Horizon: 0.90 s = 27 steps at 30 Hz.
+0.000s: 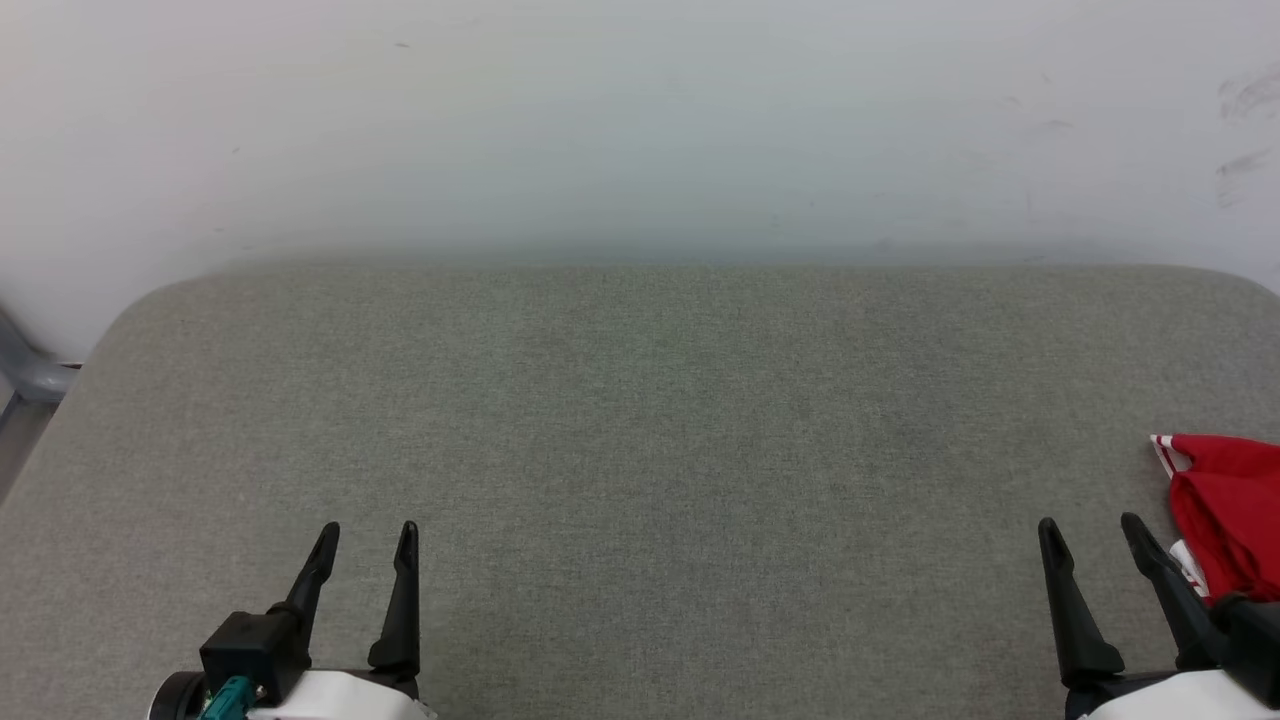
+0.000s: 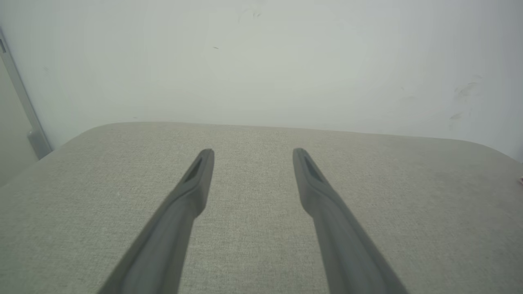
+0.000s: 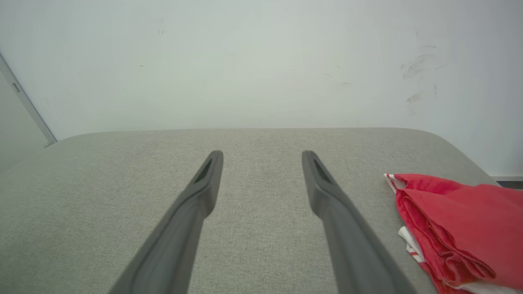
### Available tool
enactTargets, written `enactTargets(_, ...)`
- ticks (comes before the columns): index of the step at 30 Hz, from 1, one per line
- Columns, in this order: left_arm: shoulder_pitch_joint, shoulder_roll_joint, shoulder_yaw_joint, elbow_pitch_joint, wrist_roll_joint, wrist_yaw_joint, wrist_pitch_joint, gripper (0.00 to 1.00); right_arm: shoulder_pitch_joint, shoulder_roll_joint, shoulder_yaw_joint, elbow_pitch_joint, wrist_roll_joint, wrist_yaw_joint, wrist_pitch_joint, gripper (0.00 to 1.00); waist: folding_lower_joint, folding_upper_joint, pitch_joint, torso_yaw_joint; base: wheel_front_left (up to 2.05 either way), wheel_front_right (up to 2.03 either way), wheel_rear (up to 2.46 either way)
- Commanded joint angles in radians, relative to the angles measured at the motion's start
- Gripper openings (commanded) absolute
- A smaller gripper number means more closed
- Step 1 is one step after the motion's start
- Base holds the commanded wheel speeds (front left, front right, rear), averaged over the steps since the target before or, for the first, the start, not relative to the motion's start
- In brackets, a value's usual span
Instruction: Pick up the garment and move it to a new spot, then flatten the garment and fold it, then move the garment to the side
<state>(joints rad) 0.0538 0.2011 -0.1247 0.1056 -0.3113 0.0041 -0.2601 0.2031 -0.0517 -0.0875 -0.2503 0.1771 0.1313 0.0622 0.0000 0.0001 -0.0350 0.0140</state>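
Noting left gripper (image 1: 368, 530) and right gripper (image 1: 1088, 523) both spread, empty. Garment (image 1: 1232, 500) sits bunched at R edge of table (image 1: 640, 450), just beside right gripper. Risk: pinching one layer only, or nudging fabric off edge.

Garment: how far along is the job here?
Done, apparently: the garment lies in layers at the right edge of the table, though part is cut off, so the fold's neatness is unclear. In hand: nothing; left pincer and right pincer stand open, empty. Left: seemingly nothing, unless this is the start.
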Motion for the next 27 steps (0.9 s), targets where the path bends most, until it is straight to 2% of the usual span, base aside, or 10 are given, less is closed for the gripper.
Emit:
enactTargets(1,-0.002,-0.001,-0.001,0.0,-0.003,0.003,-0.006,1.0,-0.004,0.003,0.0,0.001,0.003,-0.001,-0.003,1.0,0.0,-0.0001,0.0,0.0,0.0,0.0,0.0)
enactTargets(2,-0.001,-0.001,-0.003,-0.001,-0.004,0.003,-0.003,1.0,-0.005,0.003,-0.001,0.001,0.004,-0.001,-0.003,1.0,0.0,-0.0001,0.001,0.0,0.0,0.0,0.0)
enactTargets(3,0.001,-0.001,-0.002,0.002,-0.001,-0.001,0.001,0.0,0.001,0.0,0.001,0.004,0.002,0.0,-0.001,0.0,0.0,-0.0001,0.001,0.0,0.0,0.0,0.0)
enactTargets(6,0.011,-0.011,-0.002,0.031,-0.004,-0.001,0.005,0.0,0.005,0.0,0.003,0.033,0.006,0.0,0.0,0.0,0.0,-0.0001,0.001,0.0,0.0,0.0,0.0)
enactTargets(27,-0.04,-0.048,0.064,0.06,-0.352,-0.037,0.104,0.0,-0.082,-0.02,0.022,0.154,0.413,0.0,-0.009,0.0,0.0,-0.0001,0.008,-0.003,0.0,0.0,0.0)
